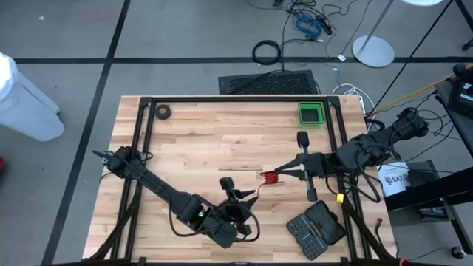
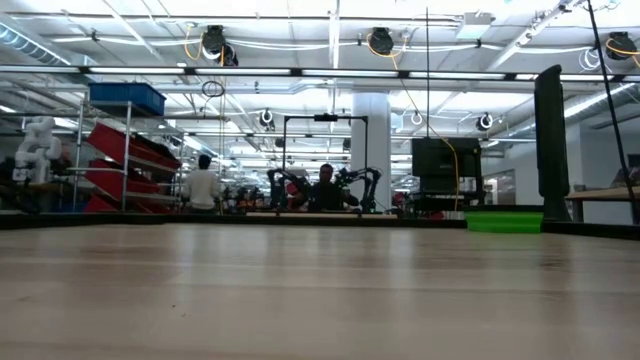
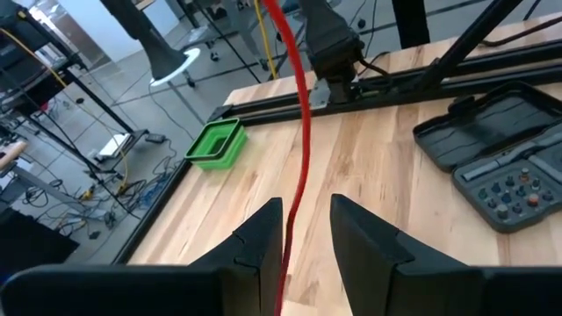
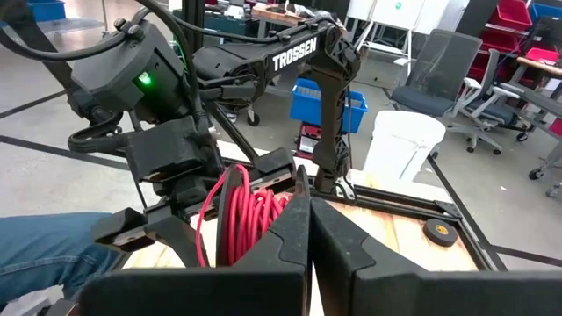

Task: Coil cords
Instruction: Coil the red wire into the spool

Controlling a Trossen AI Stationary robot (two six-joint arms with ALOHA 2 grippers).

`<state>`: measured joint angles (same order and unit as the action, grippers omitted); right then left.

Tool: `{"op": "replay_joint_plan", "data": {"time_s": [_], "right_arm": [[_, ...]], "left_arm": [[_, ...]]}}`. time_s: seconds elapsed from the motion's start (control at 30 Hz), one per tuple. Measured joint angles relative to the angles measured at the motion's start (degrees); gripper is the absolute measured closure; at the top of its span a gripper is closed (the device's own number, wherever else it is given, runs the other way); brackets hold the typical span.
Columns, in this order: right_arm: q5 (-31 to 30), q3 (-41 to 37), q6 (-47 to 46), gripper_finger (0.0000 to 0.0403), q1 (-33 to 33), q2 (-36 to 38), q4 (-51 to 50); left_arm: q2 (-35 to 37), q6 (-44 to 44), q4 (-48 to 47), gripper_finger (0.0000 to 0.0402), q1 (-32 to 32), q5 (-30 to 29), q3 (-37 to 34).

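The red cord is partly wound into a small coil (image 1: 270,177) that hangs clear of the table at the tips of my right gripper (image 4: 309,230), which is shut. From the coil (image 4: 241,215) one strand (image 3: 303,105) runs fairly straight across to my left gripper (image 3: 307,230) near the table's front middle. That gripper (image 1: 245,193) points toward the coil, and its fingers stand apart with the strand passing between them. The low view shows neither arm nor cord. My left gripper has the red strand (image 3: 287,219) running lengthwise through its gap, close along the inner side of one finger (image 3: 263,241); whether it touches that finger I cannot tell. My right gripper has the coil's spool by the rim of one end disc, at the fingertips, coming level from the table's right. Its own finger (image 4: 290,241) covers the place of contact. The loops stand upright beside the finger, lifted clear of the table.
An open black tool case (image 1: 316,227) lies at the front right, beside my left gripper's reach. A green tray (image 1: 311,112) sits at the far right corner and a small black ring-shaped roll (image 1: 164,111) at the far left. Black frame rails (image 1: 144,140) border the tabletop.
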<state>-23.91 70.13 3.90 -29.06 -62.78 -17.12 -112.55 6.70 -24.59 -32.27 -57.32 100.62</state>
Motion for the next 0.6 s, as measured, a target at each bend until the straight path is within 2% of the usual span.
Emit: {"op": "replay_joint_plan", "data": {"time_s": [0.33, 0.43, 0.6], "right_arm": [[0.0, 0.0, 0.0, 0.0403, 0.0, 0.0, -0.3], [0.0, 0.0, 0.0, 0.0403, 0.0, 0.0, -0.6], [0.0, 0.0, 0.0, 0.0403, 0.0, 0.0, -0.6]], "left_arm": [[0.0, -0.1, -0.3, 0.0303, 0.0, 0.0, 0.0], [0.0, -0.1, -0.4, 0.0326, 0.0, -0.2, 0.0], [0.0, -0.1, -0.5, 0.0388, 0.0, -0.2, 0.0]]}}
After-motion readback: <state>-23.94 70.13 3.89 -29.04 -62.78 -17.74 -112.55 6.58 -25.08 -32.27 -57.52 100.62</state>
